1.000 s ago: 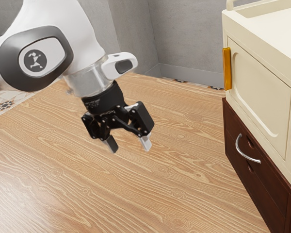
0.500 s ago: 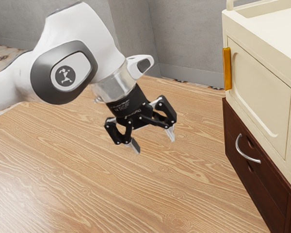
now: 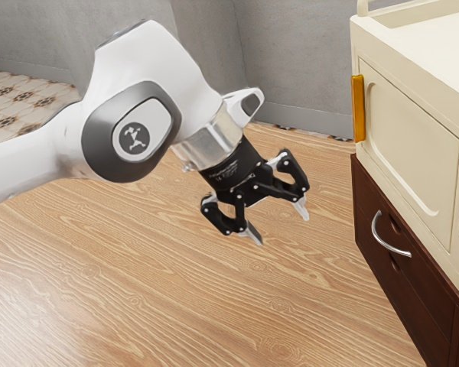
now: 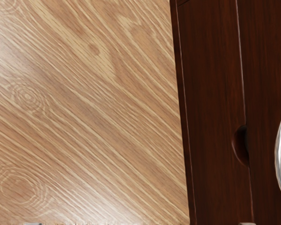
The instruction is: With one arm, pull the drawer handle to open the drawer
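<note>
Fingers of the black tool (image 3: 280,228) stand spread, with a gap between their tips and nothing pinched. The white arm (image 3: 38,157) enters the exterior view between nine and ten o'clock of the tool, and the fingers slant down toward about five o'clock, above the wood-grained floor (image 3: 176,306).

The curved silver handle (image 3: 375,230) is at roughly three o'clock of the tool in that view, well apart from it. It sits on the front of the dark brown drawer (image 3: 424,267), which is shut, its face flush with the unit around it. A cream cabinet (image 3: 413,145) rests above the brown one, with an orange strip (image 3: 358,108) at about one o'clock of the tool. In the wrist view, a rounded recess (image 4: 241,145) lies just beside the handle, at a seam in the brown wood.
</note>
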Robot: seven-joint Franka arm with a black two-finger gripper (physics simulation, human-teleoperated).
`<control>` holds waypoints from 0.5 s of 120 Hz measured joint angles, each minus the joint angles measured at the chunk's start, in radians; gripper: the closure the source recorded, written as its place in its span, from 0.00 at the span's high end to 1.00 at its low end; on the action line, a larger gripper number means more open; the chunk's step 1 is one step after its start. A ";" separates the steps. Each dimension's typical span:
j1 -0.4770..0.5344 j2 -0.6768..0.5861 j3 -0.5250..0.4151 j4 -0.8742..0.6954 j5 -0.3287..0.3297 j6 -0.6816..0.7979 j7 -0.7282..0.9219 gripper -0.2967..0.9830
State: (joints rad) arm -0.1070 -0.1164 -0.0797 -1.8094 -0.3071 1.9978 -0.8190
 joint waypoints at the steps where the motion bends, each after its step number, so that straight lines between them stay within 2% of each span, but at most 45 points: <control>1: -0.001 0.000 0.000 -0.002 -0.002 0.003 -0.001 0.65; 26: -0.049 0.018 0.000 -0.033 -0.032 0.101 -0.024 0.62; 60: -0.061 0.060 -0.002 -0.031 -0.043 0.228 -0.018 0.60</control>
State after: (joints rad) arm -0.1683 -0.0561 -0.0815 -1.8406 -0.3506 2.2258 -0.8370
